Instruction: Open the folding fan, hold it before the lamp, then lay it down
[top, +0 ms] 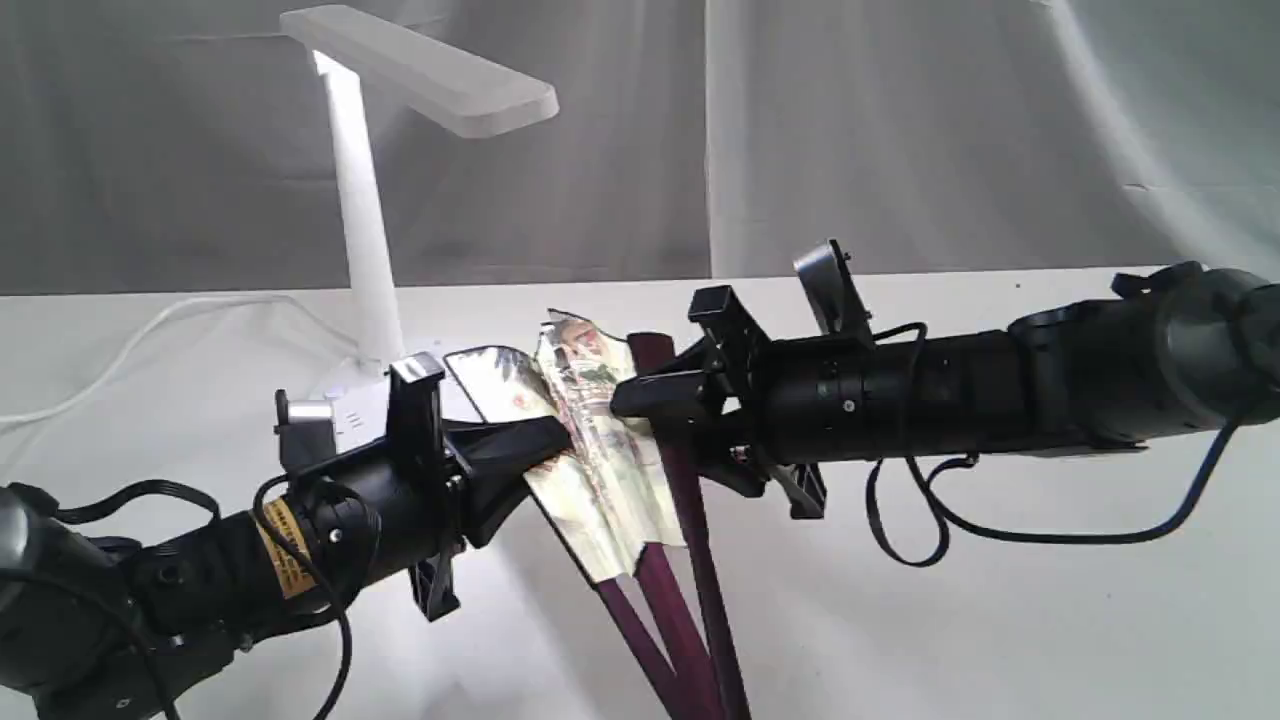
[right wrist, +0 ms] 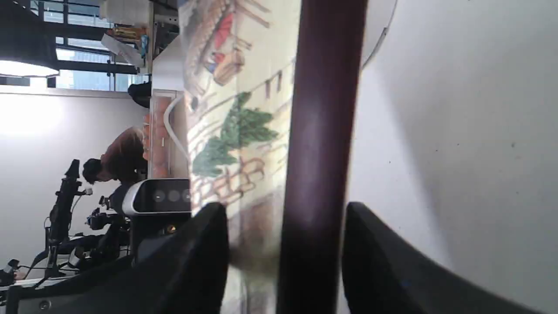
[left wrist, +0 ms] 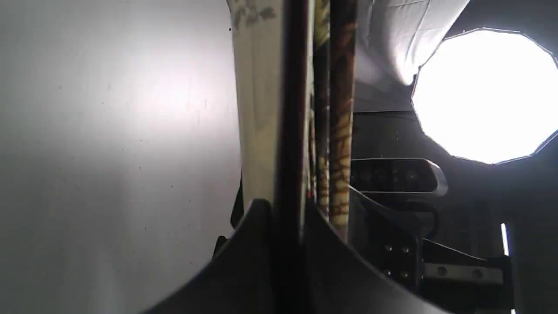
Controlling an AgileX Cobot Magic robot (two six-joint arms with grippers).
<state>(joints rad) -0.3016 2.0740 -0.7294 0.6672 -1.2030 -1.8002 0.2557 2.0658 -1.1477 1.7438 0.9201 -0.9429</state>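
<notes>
The folding fan [top: 590,440] is held partly spread above the table, its painted cream leaf still pleated and its maroon guards [top: 690,560] running down toward the front. My left gripper [top: 545,445] is shut on the fan's left side; the left wrist view shows its fingers [left wrist: 257,226] pinching a dark rib [left wrist: 290,109]. My right gripper [top: 640,395] is closing on the right guard [right wrist: 322,109] and the folds beside it. The white lamp [top: 365,230] stands behind the fan at the back left, head lit.
The lamp's round base [top: 350,405] sits just behind my left wrist, and its white cord [top: 130,350] trails off left across the white table [top: 1000,620]. A grey and white cloth backdrop [top: 900,130] closes the far side.
</notes>
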